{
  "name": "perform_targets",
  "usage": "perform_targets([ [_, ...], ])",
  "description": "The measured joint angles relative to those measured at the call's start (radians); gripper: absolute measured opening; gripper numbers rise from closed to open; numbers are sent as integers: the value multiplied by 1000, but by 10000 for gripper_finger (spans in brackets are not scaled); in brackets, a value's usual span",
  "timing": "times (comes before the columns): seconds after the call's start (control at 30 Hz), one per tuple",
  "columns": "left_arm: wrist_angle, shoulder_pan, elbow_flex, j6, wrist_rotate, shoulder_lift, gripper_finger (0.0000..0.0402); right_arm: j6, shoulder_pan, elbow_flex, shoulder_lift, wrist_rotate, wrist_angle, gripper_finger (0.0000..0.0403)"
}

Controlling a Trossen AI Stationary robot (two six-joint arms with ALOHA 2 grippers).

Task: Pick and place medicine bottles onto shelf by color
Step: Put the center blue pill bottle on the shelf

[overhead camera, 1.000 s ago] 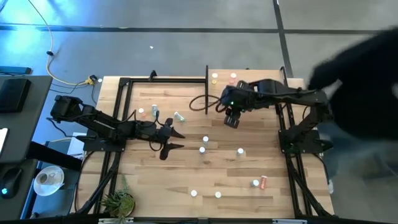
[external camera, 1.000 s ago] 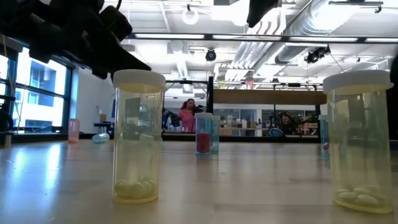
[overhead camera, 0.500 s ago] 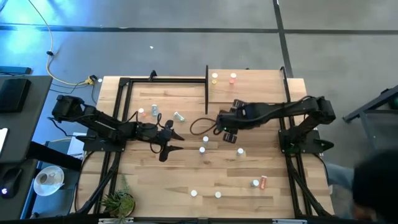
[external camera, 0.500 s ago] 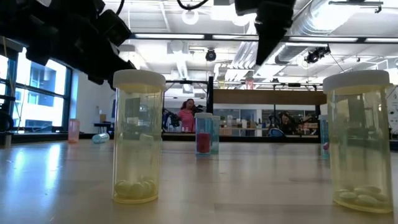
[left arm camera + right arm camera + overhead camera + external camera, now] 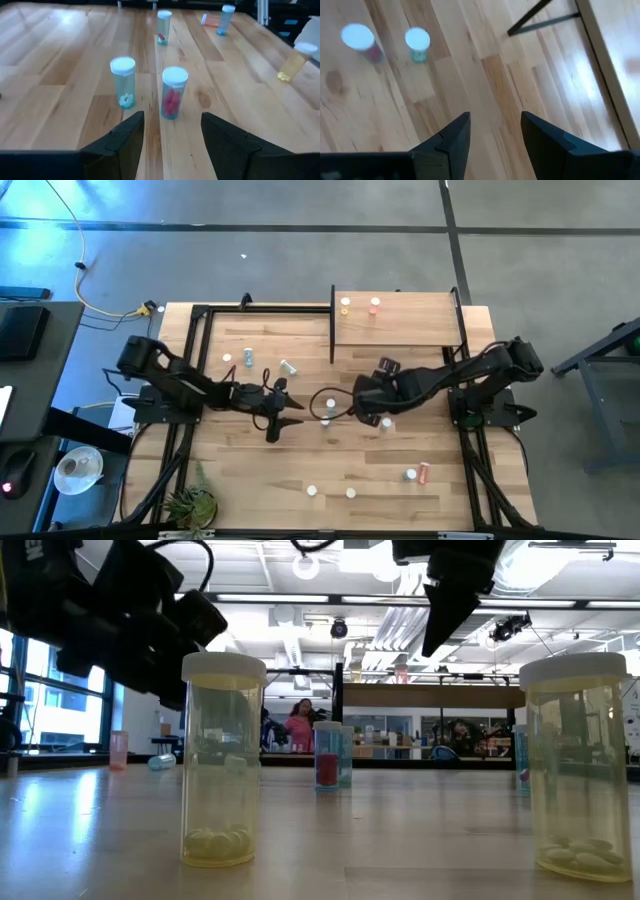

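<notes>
Both pincers open over mid-surface

Hovering mid-surface, fingers parted and holding nothing: left pincer [image 5: 283, 416], right pincer [image 5: 362, 406]. Standing scattered across the surface [image 5: 230, 470]: medicine bottles [image 5: 326, 420]. Sitting by the shelf's [image 5: 420, 325] far edge: two bottles [image 5: 345, 305].

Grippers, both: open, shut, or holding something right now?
Left gripper: open, holding nothing.
Right gripper: open, holding nothing.

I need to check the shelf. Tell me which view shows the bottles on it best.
The high view: the two bottles stand near the back edge of the shelf, both caps clear. The low view shows the shelf only edge-on, the bottles small above it. The right wrist view catches only its edge; the left wrist view misses it.
</notes>
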Motion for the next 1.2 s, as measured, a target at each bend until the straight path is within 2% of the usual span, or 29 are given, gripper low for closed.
perform_targets([
  [0.47,11,0,165,0,3,232,186,0,16,-1,0,26,48,165],
  [0.93,10,0,265,-19,7,350,186,-7,16,-1,0,26,55,165],
  [1.2,1,0,303,-26,30,374,186,-8,16,-1,0,26,55,165],
])
